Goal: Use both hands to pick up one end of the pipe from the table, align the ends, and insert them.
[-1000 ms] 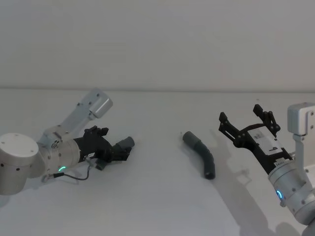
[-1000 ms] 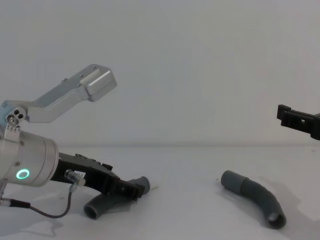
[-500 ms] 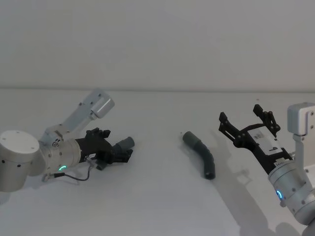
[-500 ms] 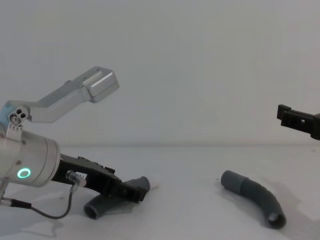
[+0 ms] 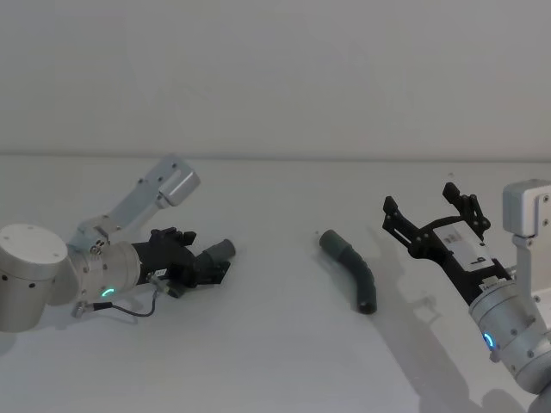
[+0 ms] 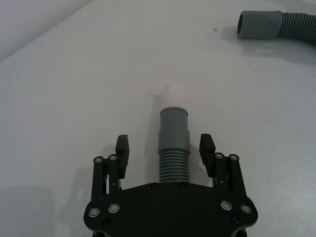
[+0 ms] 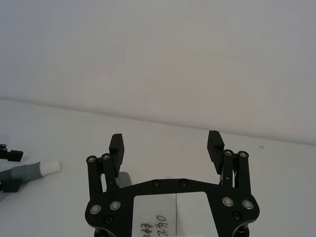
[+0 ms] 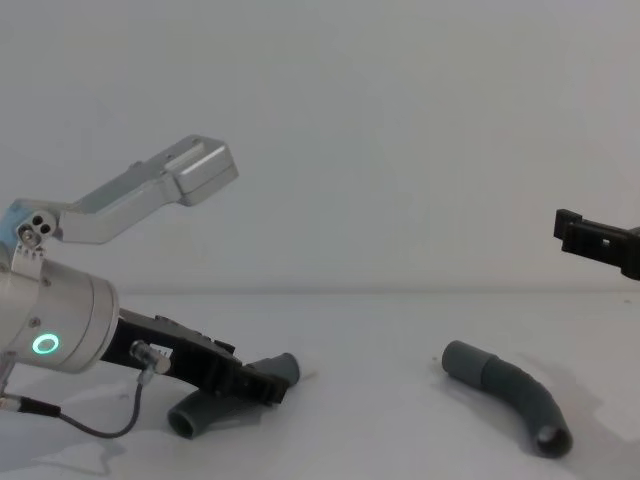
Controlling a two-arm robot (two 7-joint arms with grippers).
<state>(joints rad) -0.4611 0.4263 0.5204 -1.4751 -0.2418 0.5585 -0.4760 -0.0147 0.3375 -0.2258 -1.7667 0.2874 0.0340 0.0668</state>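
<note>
Two dark ribbed pipe pieces lie on the white table (image 5: 275,344). The left piece (image 5: 215,255) points its grey cuff and white tip (image 6: 173,96) away from my left gripper (image 5: 205,268). That gripper is low and open, its fingers (image 6: 122,147) on either side of the ribbed part just behind the cuff (image 6: 174,129), with gaps on both sides. The right piece (image 5: 353,274) curves toward me, its plain grey cuff (image 5: 330,242) at the far end. My right gripper (image 5: 428,206) hovers open above the table to the right of it, holding nothing.
The left arm's silver link (image 5: 164,189) rises above its gripper, and a thin cable (image 8: 110,425) loops below the wrist. The white wall (image 5: 275,77) stands behind the table. Bare surface lies between the two pieces (image 5: 275,267).
My left gripper has edged slightly lower and forward along the left piece. The right arm and both pieces have stayed put.
</note>
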